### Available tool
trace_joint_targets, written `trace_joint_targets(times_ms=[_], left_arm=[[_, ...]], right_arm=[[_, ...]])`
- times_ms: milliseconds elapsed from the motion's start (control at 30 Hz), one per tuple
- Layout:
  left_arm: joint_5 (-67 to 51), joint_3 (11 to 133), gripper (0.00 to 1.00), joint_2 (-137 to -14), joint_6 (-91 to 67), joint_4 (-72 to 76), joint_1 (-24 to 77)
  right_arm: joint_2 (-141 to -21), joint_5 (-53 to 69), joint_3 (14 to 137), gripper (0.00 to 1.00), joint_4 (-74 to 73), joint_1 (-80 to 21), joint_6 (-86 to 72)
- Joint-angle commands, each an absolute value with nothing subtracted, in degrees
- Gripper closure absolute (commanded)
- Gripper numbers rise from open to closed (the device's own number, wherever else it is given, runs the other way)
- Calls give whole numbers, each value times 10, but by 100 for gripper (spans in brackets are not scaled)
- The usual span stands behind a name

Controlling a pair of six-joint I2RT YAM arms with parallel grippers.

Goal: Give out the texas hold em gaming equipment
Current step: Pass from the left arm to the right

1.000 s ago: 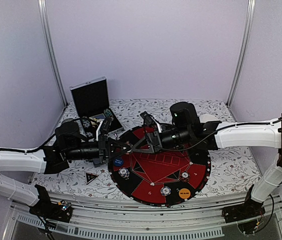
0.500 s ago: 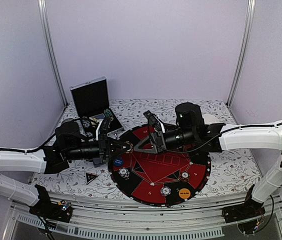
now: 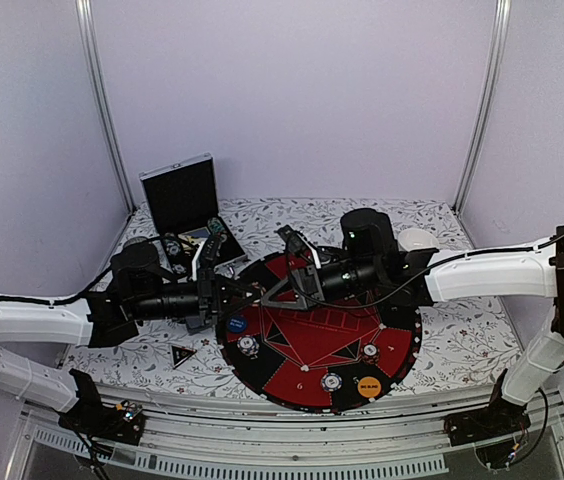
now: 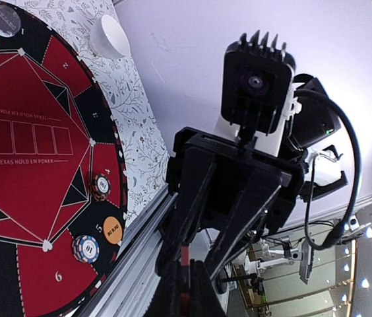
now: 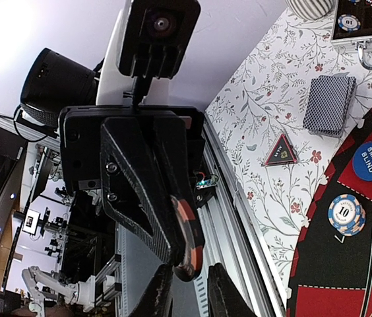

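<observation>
Jaws of left gripper (image 4: pixel 185 271) pinch poker chip (image 5: pixel 187 234) between right gripper's (image 5: pixel 191 282).

Left arm (image 3: pixel 27 325), right arm (image 3: pixel 492 272): white shells, black joint motors. Left base (image 3: pixel 97 408) black at 7 o'clock, right base (image 3: pixel 484 425) at 5. Left gripper (image 5: pixel 185 261) black, angular, screws (image 5: pixel 110 167) on side plate. Right wrist camera (image 4: pixel 257 82) black, finned, on white bracket (image 4: pixel 255 135). Black cable (image 4: pixel 351 152) loops off wrist.

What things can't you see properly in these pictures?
Poker chip number: right wrist view, edge-on in the left gripper.
Case contents: right wrist view, cut by top edge; top view, too small.
Card deck faces: right wrist view, turned down.
</observation>
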State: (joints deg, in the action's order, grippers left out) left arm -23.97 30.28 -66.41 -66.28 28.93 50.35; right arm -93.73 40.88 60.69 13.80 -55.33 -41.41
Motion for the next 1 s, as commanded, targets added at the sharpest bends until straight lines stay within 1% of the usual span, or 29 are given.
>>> trace_joint_targets(times_ms=[0,100,267,300,333,400,433,500,633,733,800,967], left_arm=[[-245,316,100,-668,-663,304,500],[-247,317,100,-669,-662,306,499],[-252,316,100,-672,-662,308,500],[-253,316,95,-672,-660,308,500],[-253,316,85,-672,-660,306,500],[-253,316,69,-672,-658,304,500],[-251,317,66,-672,-657,300,500],[-246,319,63,-672,-651,291,500],[-246,320,61,-675,-648,288,500],[-244,319,57,-673,-646,284,500],[-240,318,56,-672,-645,281,499],[-242,319,66,-674,-645,280,500]], right_arm=[[-945,416,626,86,160,-556,-413],[-950,420,630,96,161,-556,-412],[-938,408,620,98,160,-556,-406],[-934,404,616,98,160,-556,-406],[-930,400,611,98,159,-556,-405],[-923,397,602,98,159,-556,-404],[-921,396,599,98,159,-556,-405],[-918,394,596,98,158,-556,-407],[-916,392,596,98,157,-556,-407],[-912,391,593,98,153,-555,-405],[-907,388,588,98,152,-554,-406],[-901,394,585,98,148,-551,-406]])
